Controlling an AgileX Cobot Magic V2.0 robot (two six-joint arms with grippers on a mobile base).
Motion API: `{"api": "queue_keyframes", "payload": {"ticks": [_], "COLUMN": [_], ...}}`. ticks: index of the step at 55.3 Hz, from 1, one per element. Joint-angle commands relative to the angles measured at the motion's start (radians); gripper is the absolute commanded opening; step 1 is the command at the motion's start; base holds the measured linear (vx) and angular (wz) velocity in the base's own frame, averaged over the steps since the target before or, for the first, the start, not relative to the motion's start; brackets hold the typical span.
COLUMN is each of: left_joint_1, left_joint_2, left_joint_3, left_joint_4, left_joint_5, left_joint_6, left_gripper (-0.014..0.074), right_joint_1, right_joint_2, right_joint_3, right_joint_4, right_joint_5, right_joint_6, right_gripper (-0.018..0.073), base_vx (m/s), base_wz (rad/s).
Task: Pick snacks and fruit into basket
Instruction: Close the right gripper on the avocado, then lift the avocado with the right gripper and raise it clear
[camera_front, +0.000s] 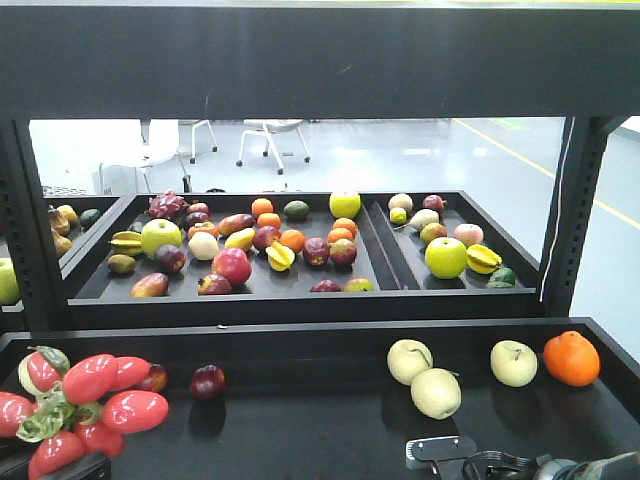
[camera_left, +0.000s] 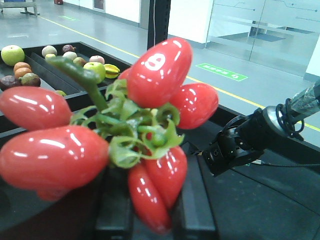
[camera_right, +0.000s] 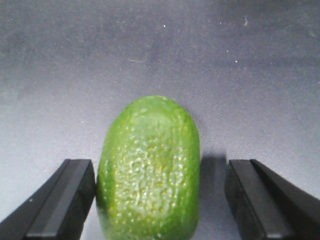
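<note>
My left gripper (camera_left: 157, 210) is shut on the lower fruits of the cluster of glossy red oblong fruits with green leaves (camera_left: 155, 75). The cluster fills the left wrist view and shows at the front left in the front view (camera_front: 90, 400). My right gripper (camera_right: 155, 200) is open, with the dark-green bumpy avocado-like fruit (camera_right: 150, 165) lying between its fingers on the dark grey surface. The left finger (camera_right: 60, 200) is close against the fruit; the right finger (camera_right: 260, 200) stands apart from it. In the front view the avocado is out of view. The basket and the snacks are out of view.
Three pale apples (camera_front: 436, 392) and an orange (camera_front: 571, 358) lie at the right of the front black tray (camera_front: 300, 420), a small dark-red fruit (camera_front: 207, 381) left of centre. Back trays (camera_front: 385, 262) hold many mixed fruits. A shelf post (camera_front: 575, 220) stands at the right. My right arm (camera_left: 250, 140) shows in the left wrist view.
</note>
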Motion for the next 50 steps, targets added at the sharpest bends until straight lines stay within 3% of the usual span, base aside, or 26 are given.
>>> {"api": "queue_keyframes", "payload": {"ticks": [1,7,18,30,50], "left_joint_1": [-0.001,-0.001,-0.001,-0.001,-0.001], "left_joint_2": [-0.002,-0.002,-0.002,-0.002,-0.002], "left_joint_3": [-0.028,-0.028,-0.028,-0.028,-0.028], "left_joint_4": [0.018,0.018,0.018,0.018,0.018], "left_joint_5": [0.019,0.019,0.019,0.019,0.019], "left_joint_6": [0.0,0.0,0.0,0.0,0.0], "left_gripper": [0.0,0.0,0.0,0.0,0.0], "right_joint_1": [-0.004,-0.004,-0.004,-0.004,-0.004], "right_joint_2": [-0.051,-0.051,-0.051,-0.082,-0.37], "right_joint_3": [-0.024,-0.024,-0.024,-0.024,-0.022], "right_joint_4": [-0.006,-0.006,-0.015,-0.013,-0.005], "right_joint_5": [-0.024,-0.031,-0.045,0.0,0.123], "right_joint_6": [-0.006,-0.006,-0.025,-0.097,-0.096], "right_gripper": [0.0545,0.0416,-0.0018,-0.0013,-0.0008], "base_vx": [0.0,0.0,0.0,0.0,0.0], "base_wz": [0.0,0.0,0.0,0.0,0.0]}}
